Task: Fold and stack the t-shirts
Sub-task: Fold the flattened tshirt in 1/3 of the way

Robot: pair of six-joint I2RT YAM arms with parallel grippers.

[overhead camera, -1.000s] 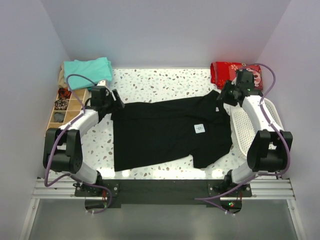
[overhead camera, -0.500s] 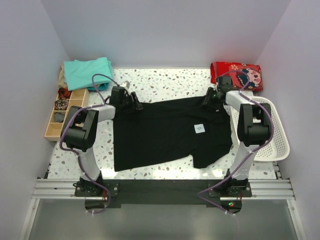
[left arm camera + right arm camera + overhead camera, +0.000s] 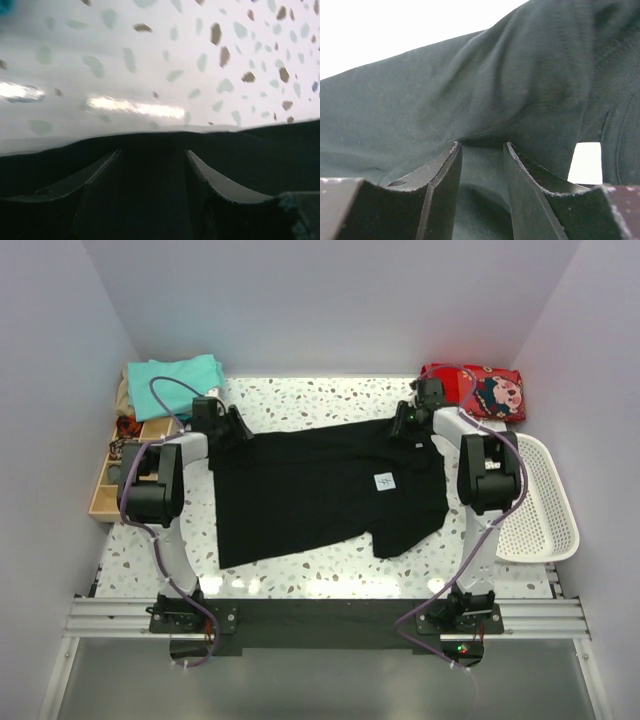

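Your left pincer (image 3: 236, 432) and right pincer (image 3: 403, 426) are both open on the large black cloth t-shirt (image 3: 310, 495) lying between them

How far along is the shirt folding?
Done: teal t-shirts sit folded in the far left corner. In hand: nothing; the left fingers and right fingers are open on the far part of the black t-shirt, which lies spread flat. Left: every fold on it, then stacking it.

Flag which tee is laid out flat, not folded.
The black t-shirt, spread open across the middle of the table, with a small white patch. The teal t-shirt sits folded at the far-left corner.
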